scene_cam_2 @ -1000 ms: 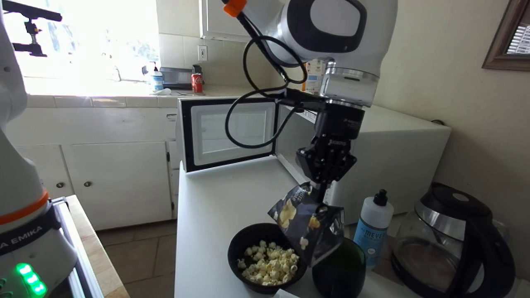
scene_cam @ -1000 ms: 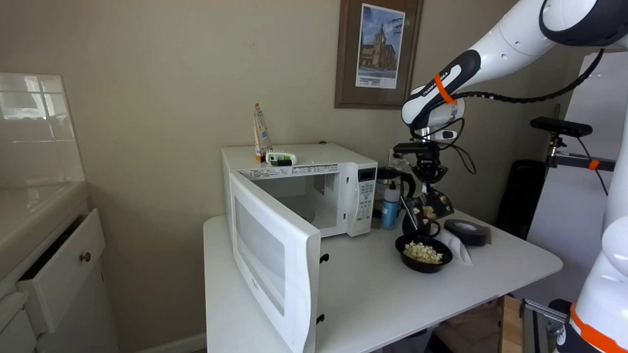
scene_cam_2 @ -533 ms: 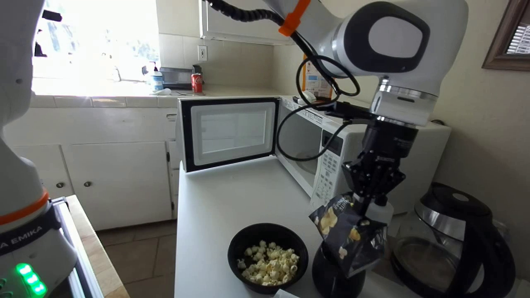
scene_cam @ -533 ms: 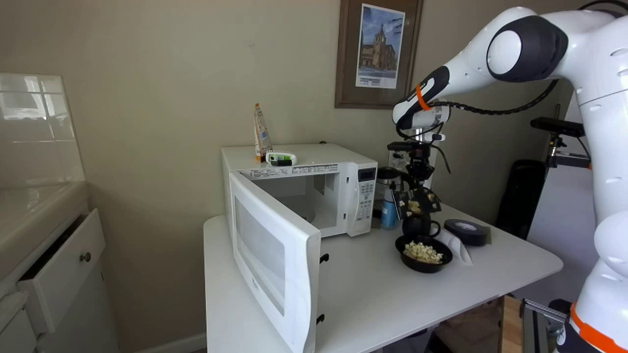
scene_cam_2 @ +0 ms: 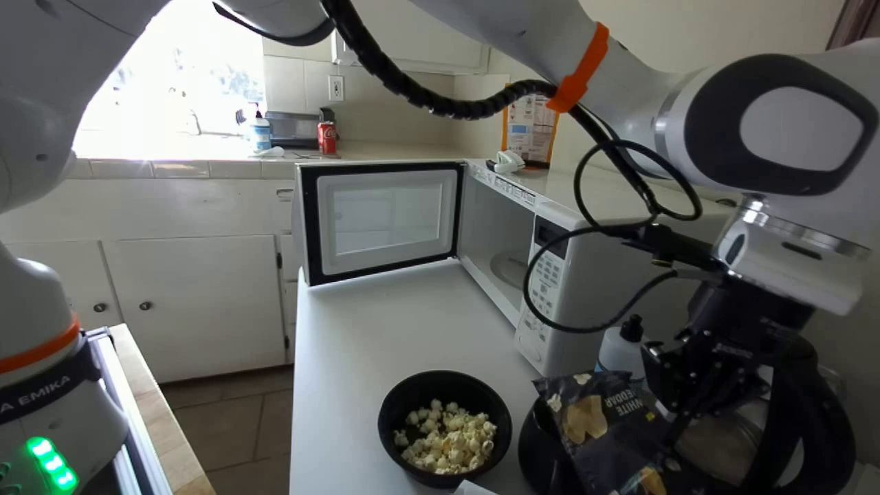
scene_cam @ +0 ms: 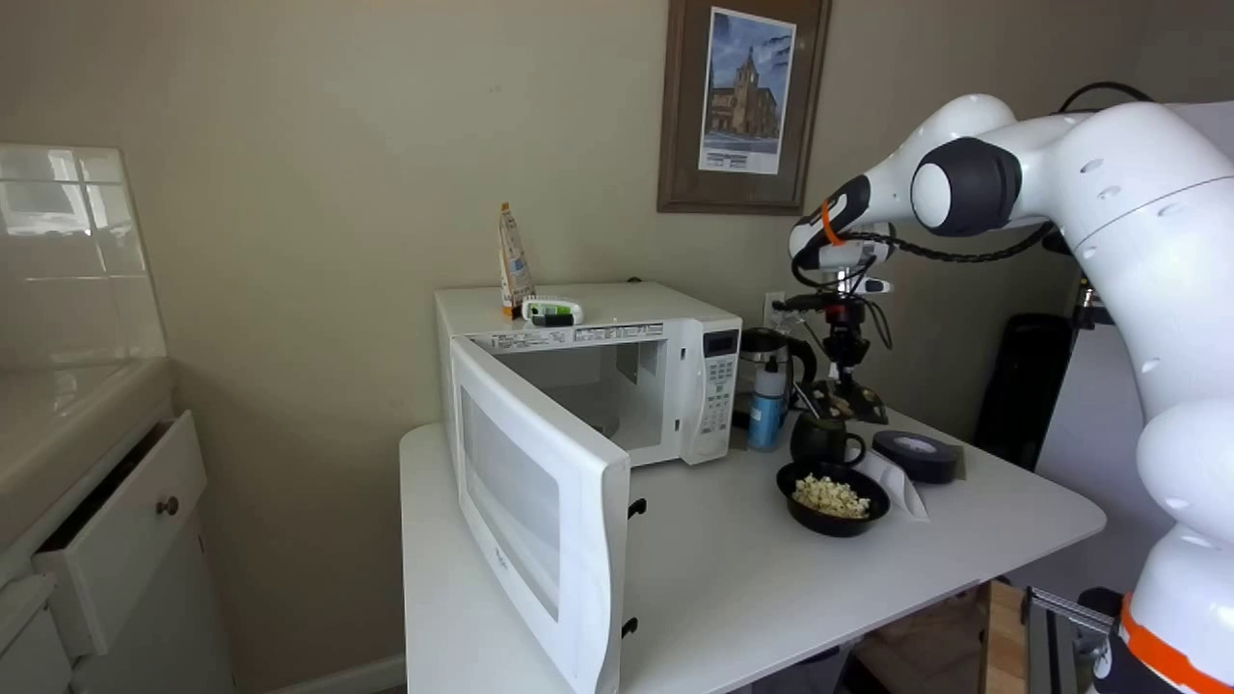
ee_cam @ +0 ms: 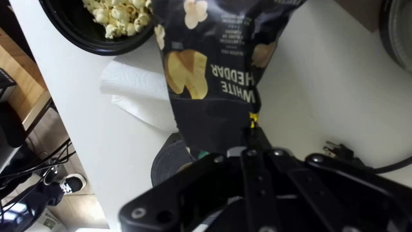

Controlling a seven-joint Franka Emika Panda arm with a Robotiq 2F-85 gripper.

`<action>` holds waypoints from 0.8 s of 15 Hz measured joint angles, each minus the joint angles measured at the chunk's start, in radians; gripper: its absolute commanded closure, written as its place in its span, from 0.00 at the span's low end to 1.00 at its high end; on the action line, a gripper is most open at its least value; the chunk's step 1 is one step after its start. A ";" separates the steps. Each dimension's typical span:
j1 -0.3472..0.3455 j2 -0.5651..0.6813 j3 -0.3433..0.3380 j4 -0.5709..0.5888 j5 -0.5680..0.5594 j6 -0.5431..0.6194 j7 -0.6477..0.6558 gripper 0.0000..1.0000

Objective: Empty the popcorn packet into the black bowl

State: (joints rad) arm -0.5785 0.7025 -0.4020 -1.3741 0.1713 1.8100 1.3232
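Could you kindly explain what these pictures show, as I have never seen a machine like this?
The machine is a white, jointed robot arm that ends in a black gripper, a sort of mechanical hand. Two pictures are taken from outside the robot, from different places; the close-up is taken from its wrist, looking past the gripper to the white table. The gripper is closed on a limp, dark popcorn packet. On the table stands a black bowl with popcorn in it, and beside it are a dark mug and a white paper towel. The table also holds a blue-labelled bottle, a glass kettle and a white microwave with its door open.
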 measured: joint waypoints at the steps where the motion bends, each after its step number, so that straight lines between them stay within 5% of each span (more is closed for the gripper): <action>1: -0.026 0.021 0.001 0.035 0.017 -0.007 0.000 1.00; 10: -0.132 0.123 0.044 0.250 0.080 -0.010 0.123 1.00; 12: -0.118 0.133 0.058 0.273 0.081 0.004 0.155 0.73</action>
State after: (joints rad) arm -0.6964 0.8352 -0.3437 -1.1010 0.2520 1.8143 1.4782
